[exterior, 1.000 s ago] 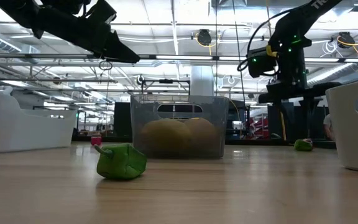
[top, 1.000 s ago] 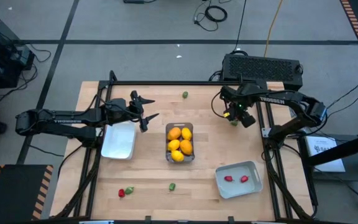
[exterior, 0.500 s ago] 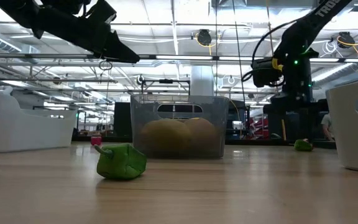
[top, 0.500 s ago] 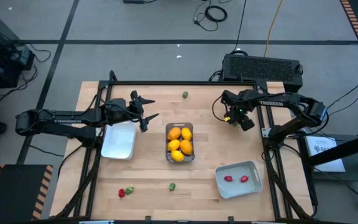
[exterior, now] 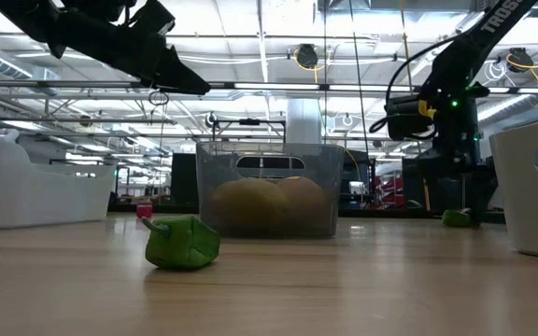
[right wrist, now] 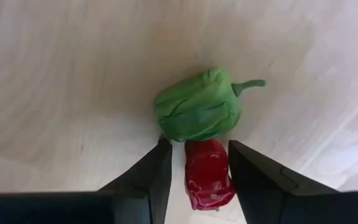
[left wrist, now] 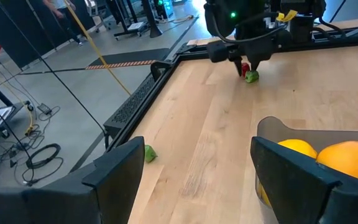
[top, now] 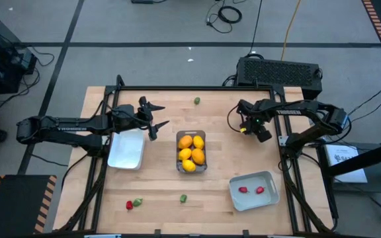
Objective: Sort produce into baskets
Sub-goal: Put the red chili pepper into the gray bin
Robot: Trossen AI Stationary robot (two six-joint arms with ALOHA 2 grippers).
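My right gripper (right wrist: 197,177) is open, pointing down at the table's far right (top: 245,127). Its fingers stand on either side of a small red piece (right wrist: 208,171) that lies on the table against a green pepper-like piece (right wrist: 197,112). I cannot tell whether they touch it. My left gripper (top: 156,116) is open and empty, above the table beside the white tray (top: 126,149). The narrow clear bin (top: 191,151) at the middle holds several yellow and orange pieces. The grey-blue tray (top: 270,196) at the near right holds two red pieces.
A green piece (top: 196,100) lies near the far edge. A green piece (top: 183,198) lies near the front edge, and a red and green pair (top: 133,203) lies at the near left. Black frame rails run along the table's left, right and far edges.
My right gripper has gone down toward the red and green pieces and a little toward the table's near edge.
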